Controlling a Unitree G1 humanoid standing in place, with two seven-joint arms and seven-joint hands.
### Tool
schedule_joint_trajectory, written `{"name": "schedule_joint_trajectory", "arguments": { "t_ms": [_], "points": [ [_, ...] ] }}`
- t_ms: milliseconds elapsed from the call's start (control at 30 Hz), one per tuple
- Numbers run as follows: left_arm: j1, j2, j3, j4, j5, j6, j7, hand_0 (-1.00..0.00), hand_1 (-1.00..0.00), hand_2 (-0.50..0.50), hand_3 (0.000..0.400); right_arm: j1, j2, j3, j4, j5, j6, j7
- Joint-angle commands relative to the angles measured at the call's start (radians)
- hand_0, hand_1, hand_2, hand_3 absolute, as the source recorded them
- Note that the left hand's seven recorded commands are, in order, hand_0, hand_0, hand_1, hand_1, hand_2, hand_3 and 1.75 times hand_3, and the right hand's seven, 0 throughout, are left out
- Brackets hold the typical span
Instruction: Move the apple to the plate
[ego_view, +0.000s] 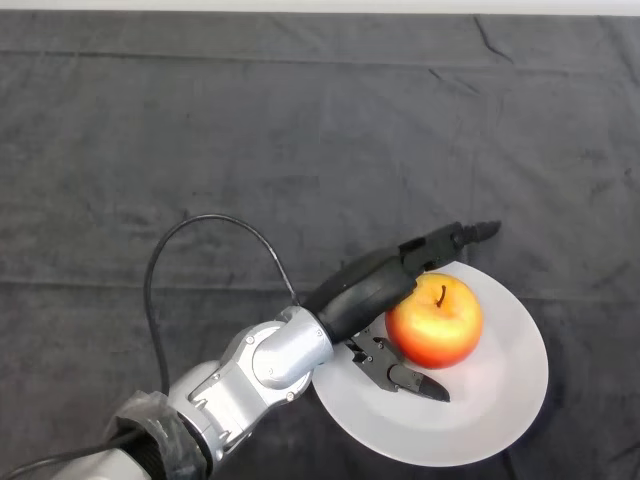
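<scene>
A red and yellow apple (435, 321) sits upright on a white plate (500, 400) at the lower right of the head view. My left hand (365, 290) reaches in from the lower left and lies against the apple's left side. Its fingers (445, 241) stretch straight past the apple's far side. Its thumb (405, 378) lies on the plate at the apple's near side. The hand is spread around the apple, not curled on it.
The table is covered by a dark grey cloth (300, 150) with a few creases. The plate lies near the front edge at the right. A pale strip runs along the far edge of the table.
</scene>
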Motion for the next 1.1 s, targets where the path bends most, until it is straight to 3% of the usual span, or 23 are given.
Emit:
{"name": "schedule_joint_trajectory", "arguments": {
  "t_ms": [33,267,500,1100],
  "points": [
    [-0.021,0.063,0.043,-0.046,-0.009,0.014,-0.012,0.0,0.0,0.0,0.0,0.039,-0.004,-0.012,0.0,0.0079,0.004,0.0068],
    [0.03,0.125,0.129,-0.154,-0.03,0.0,-0.019,0.0,0.0,0.0,0.0,0.041,-0.004,-0.0122,-0.002,0.0081,0.005,0.0068],
    [0.058,0.17,0.224,-0.186,-0.06,-0.034,-0.04,0.0,0.0,0.0,0.0,0.042,-0.004,-0.0126,-0.005,0.0086,0.006,0.0071],
    [0.066,0.25,0.445,-0.025,-0.093,-0.157,-0.081,0.0,0.0,0.0,0.0,0.044,-0.005,-0.0134,-0.009,0.0091,0.007,0.0078]
  ]
}}
